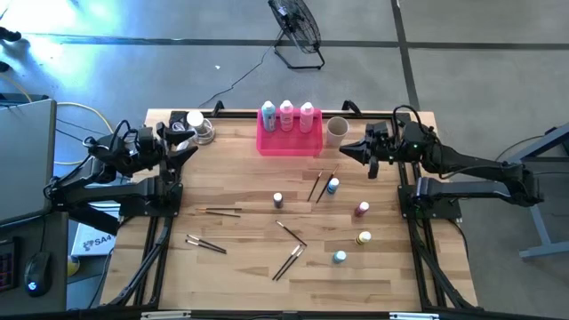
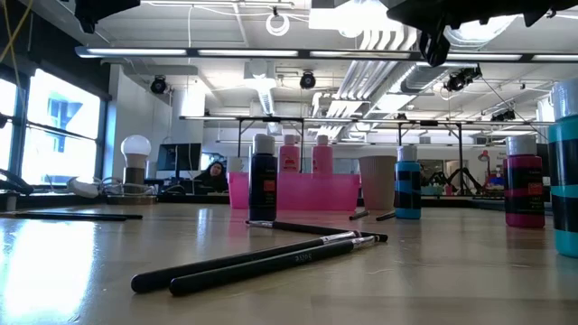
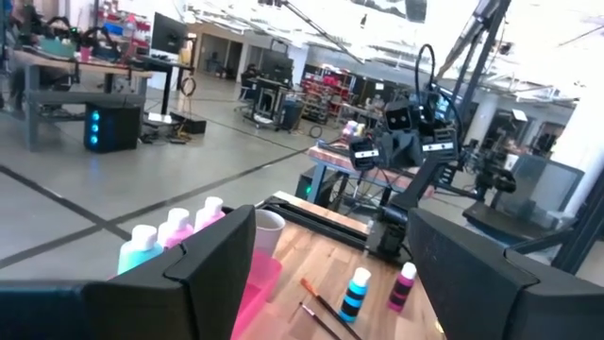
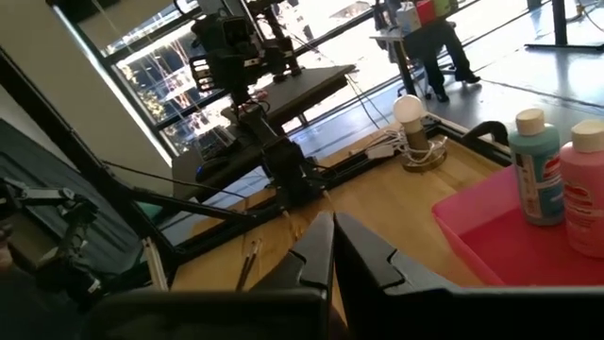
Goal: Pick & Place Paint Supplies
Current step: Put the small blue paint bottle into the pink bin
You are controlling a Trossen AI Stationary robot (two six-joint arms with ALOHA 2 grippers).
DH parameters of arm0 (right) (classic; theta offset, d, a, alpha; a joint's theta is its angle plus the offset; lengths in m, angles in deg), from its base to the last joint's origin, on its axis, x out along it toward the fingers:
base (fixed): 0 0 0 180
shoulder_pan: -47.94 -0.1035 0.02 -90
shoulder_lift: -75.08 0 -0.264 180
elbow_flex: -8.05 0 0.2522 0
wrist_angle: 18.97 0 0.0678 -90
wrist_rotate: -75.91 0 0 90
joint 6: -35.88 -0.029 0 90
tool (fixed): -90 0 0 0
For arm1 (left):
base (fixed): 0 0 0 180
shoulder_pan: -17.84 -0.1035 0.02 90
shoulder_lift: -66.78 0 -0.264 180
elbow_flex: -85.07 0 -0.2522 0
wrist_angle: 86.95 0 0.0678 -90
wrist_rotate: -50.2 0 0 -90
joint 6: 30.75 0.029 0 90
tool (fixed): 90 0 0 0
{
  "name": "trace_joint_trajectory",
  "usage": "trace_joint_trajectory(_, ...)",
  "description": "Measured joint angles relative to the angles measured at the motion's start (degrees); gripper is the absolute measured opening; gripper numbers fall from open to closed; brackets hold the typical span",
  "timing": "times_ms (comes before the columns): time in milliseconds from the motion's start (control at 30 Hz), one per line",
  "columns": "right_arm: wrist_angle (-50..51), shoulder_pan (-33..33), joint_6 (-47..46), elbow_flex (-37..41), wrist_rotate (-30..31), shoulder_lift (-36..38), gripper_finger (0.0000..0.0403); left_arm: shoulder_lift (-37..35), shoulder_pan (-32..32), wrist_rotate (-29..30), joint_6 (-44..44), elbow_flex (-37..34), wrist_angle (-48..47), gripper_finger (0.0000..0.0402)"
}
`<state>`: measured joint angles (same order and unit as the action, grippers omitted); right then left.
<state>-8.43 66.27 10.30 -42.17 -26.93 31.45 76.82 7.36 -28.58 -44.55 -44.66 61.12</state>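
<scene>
three tall bottles [image 1: 287, 116] upright in pink tray [image 1: 289, 144].

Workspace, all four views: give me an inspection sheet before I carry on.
Surface: wooden table, level.
Job's things: three taller bottles upright in the pink tray; five tiny bottles and paintbrushes scattered on the wood.
Clutter: beige cup beside the tray; light bulb at the far left corner.
Grippers: left gripper open, empty; right gripper shut, empty; both raised near the far edge.
Cables: cable on the floor towards a fan.
Surroundings: person seated beyond the table.
</scene>
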Motion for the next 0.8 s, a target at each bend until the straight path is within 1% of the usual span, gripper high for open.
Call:
trace_joint_trajectory(133,0.21,-0.02,-0.11,-0.27,-0.96,-0.70,0.0004,0.00,0.00,0.00,0.00,0.00,0.01,0.0271)
trace_joint_trajectory(300,0.76,-0.78,0.61,-2.90,-0.96,-2.88,0.0004,0.00,0.00,0.00,-0.02,0.00,0.00,0.0271)
trace_joint_trajectory(400,6.75,-1.87,2.68,-6.78,0.01,-5.09,0.0004,0.00,0.00,0.00,-0.02,0.00,0.00,0.0271)
trace_joint_trajectory(567,21.73,-3.96,7.10,-14.52,6.07,-9.91,0.0004,0.00,0.00,0.00,-0.02,0.00,0.00,0.0271)
trace_joint_trajectory(667,25.78,-4.39,8.72,-17.96,7.34,-11.94,0.0004,0.00,0.00,-0.02,-0.02,0.00,0.00,0.0271)
trace_joint_trajectory(800,27.55,-4.47,9.87,-20.80,7.39,-13.51,0.0004,0.00,0.00,-0.02,-0.02,0.00,0.00,0.0271)
